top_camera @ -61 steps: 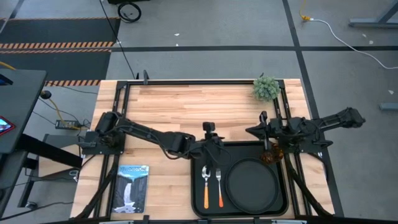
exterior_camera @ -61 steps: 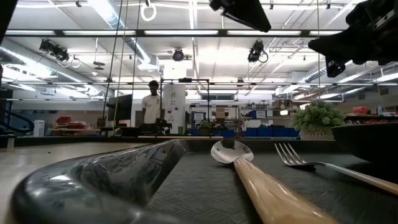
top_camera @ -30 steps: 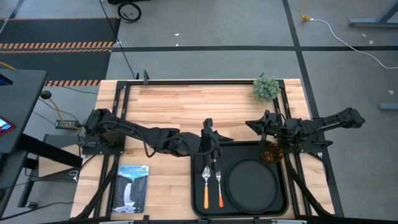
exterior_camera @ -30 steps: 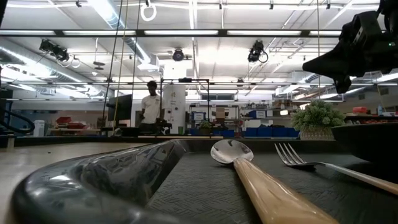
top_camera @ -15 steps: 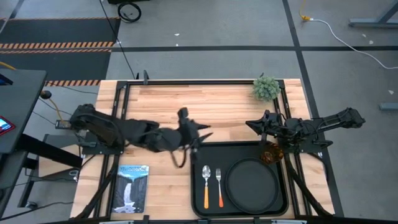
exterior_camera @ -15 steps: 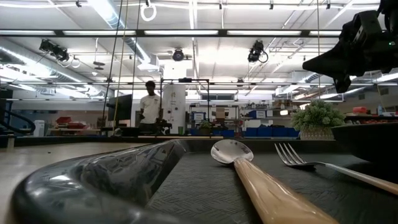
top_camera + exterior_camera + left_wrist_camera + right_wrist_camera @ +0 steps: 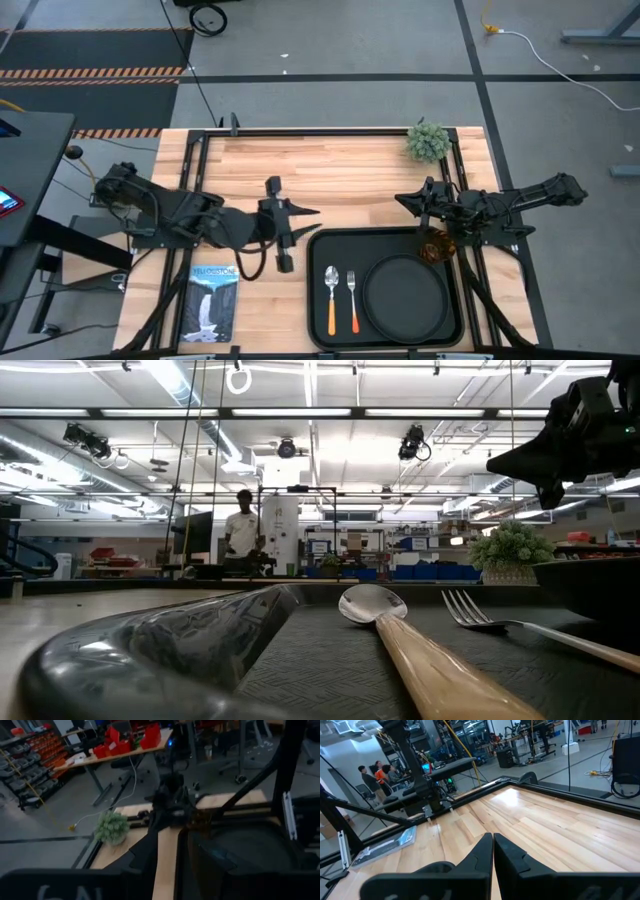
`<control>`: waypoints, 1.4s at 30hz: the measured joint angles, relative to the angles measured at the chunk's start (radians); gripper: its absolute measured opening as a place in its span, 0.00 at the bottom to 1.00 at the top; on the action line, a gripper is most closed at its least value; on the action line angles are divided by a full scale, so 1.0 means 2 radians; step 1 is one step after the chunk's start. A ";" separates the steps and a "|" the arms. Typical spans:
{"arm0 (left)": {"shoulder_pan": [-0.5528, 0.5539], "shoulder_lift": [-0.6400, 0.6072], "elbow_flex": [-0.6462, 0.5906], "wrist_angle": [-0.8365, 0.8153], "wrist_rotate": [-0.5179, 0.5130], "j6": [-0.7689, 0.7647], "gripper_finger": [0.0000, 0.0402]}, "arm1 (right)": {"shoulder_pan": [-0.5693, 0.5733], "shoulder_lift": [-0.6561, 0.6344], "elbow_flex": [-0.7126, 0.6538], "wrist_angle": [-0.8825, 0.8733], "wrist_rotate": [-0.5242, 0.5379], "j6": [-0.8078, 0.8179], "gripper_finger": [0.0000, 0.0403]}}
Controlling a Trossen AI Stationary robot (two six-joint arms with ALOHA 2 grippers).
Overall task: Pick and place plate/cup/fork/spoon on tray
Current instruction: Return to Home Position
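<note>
The black tray (image 7: 320,240) lies at the table's near right. On it the round black plate (image 7: 405,295) rests flat at the right. The spoon (image 7: 331,298) and the fork (image 7: 352,298) lie side by side at the left, handles toward the near edge. They also show in the low view: spoon (image 7: 375,605), fork (image 7: 470,610). The amber cup (image 7: 434,247) stands in the tray's far right corner. My left gripper (image 7: 303,211) hovers left of the tray, holding nothing. My right gripper (image 7: 402,205) is shut and empty beyond the tray's far edge; its shut fingertips show in the right wrist view (image 7: 493,842).
A small green plant (image 7: 428,141) stands at the table's far right corner. A booklet with a waterfall picture (image 7: 213,302) lies at the near left. Bare wood (image 7: 300,165) runs along the far half of the table. People stand in the room beyond (image 7: 372,775).
My left gripper has drawn back from above the tray's far left corner toward the table's left edge, its arm folding in. The spoon, fork, plate and cup have stayed where they were.
</note>
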 joint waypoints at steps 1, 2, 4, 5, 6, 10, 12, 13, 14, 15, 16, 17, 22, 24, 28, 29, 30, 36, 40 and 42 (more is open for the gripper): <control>0.000 -0.010 -0.016 0.001 0.001 -0.002 0.29 | 0.000 0.000 0.000 0.000 0.000 0.000 0.05; 0.000 -0.022 -0.039 0.007 0.001 -0.002 0.29 | 0.000 0.000 0.000 0.000 0.000 0.000 0.05; 0.000 -0.055 -0.101 0.044 0.002 0.001 0.29 | 0.000 0.000 0.000 0.000 0.000 0.000 0.05; 0.001 -0.073 -0.135 0.072 0.004 0.008 0.29 | 0.000 0.000 0.000 0.000 0.000 0.000 0.05; 0.004 -0.093 -0.170 0.105 0.010 0.019 0.29 | 0.000 0.000 0.000 0.000 0.000 0.000 0.05; 0.013 -0.160 -0.301 0.205 0.032 0.063 0.29 | 0.000 0.000 0.000 0.000 0.000 0.000 0.05; 0.013 -0.193 -0.354 0.240 0.035 0.068 0.29 | 0.000 0.000 0.000 0.000 0.000 0.000 0.05; 0.016 -0.208 -0.378 0.258 0.037 0.066 0.29 | 0.000 0.000 0.000 0.000 0.000 0.000 0.05; 0.020 -0.220 -0.398 0.270 0.041 0.062 0.29 | 0.000 0.000 0.000 0.000 0.000 0.000 0.05; 0.024 -0.231 -0.417 0.277 0.051 0.059 0.29 | 0.000 0.000 0.000 0.000 0.000 0.000 0.05; 0.030 -0.241 -0.434 0.280 0.065 0.055 0.29 | 0.000 0.000 0.000 0.000 0.000 0.000 0.05; 0.038 -0.251 -0.448 0.282 0.081 0.049 0.29 | 0.000 0.000 0.000 0.000 0.000 0.000 0.05; 0.083 -0.297 -0.490 0.293 0.174 0.022 0.29 | 0.000 0.000 0.000 0.000 0.000 0.000 0.05; 0.096 -0.313 -0.509 0.298 0.204 0.010 0.29 | 0.000 0.000 0.000 0.001 0.000 0.000 0.05; 0.104 -0.357 -0.566 0.332 0.212 -0.006 0.29 | 0.000 0.000 0.000 0.003 0.000 0.000 0.05; 0.105 -0.372 -0.583 0.342 0.212 -0.005 0.29 | 0.000 0.000 0.000 0.003 0.000 0.000 0.05; 0.105 -0.386 -0.600 0.356 0.213 -0.004 0.29 | 0.000 0.000 0.000 0.003 0.000 0.000 0.05; 0.130 -0.486 -0.674 0.374 0.265 0.014 0.29 | 0.000 0.000 0.000 0.004 0.000 0.000 0.05; 0.146 -0.539 -0.690 0.344 0.266 0.014 0.29 | 0.000 0.000 0.000 0.004 0.000 0.000 0.05; 0.146 -0.564 -0.694 0.332 0.266 0.013 0.29 | 0.000 0.000 0.000 0.004 0.000 0.000 0.05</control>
